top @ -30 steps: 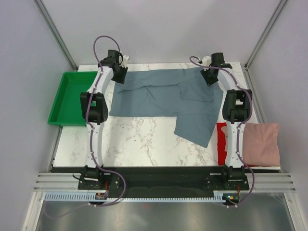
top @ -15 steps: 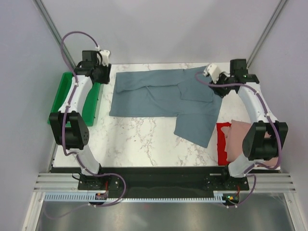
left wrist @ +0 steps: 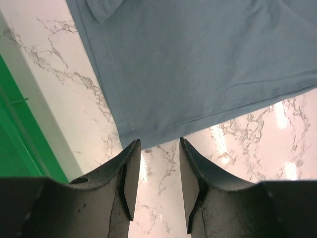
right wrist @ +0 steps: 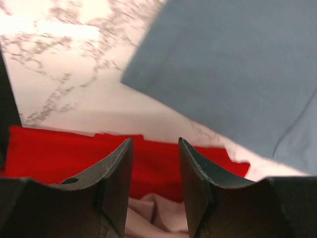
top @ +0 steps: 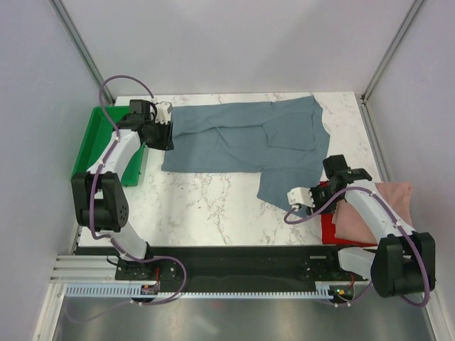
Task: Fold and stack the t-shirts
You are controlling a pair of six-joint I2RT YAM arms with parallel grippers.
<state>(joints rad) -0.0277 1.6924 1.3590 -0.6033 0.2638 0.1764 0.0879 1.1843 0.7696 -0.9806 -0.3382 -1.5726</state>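
Note:
The slate blue-grey t-shirt [top: 242, 138] lies spread across the far half of the marble table, with one flap hanging toward the near right. It also shows in the left wrist view [left wrist: 198, 64] and the right wrist view [right wrist: 237, 64]. My left gripper [top: 162, 142] [left wrist: 158, 144] is open and empty above bare marble, just off the shirt's left corner. My right gripper [top: 321, 195] [right wrist: 155, 141] is open and empty, pointing down over the edge of the red t-shirt [top: 328, 220] [right wrist: 64, 148]. The dusty pink t-shirt [top: 387, 206] [right wrist: 153, 213] lies folded on the red one.
A green plastic tray [top: 96, 145] [left wrist: 15, 148] sits on the table's left edge, beside my left arm. Grey walls and metal posts close in the back and sides. The right arm's cable loops over the marble near the blue shirt's flap.
My left gripper has moved from the far left corner to the blue shirt's left edge. My right gripper has swung from the far right corner to the near right, over the red shirt.

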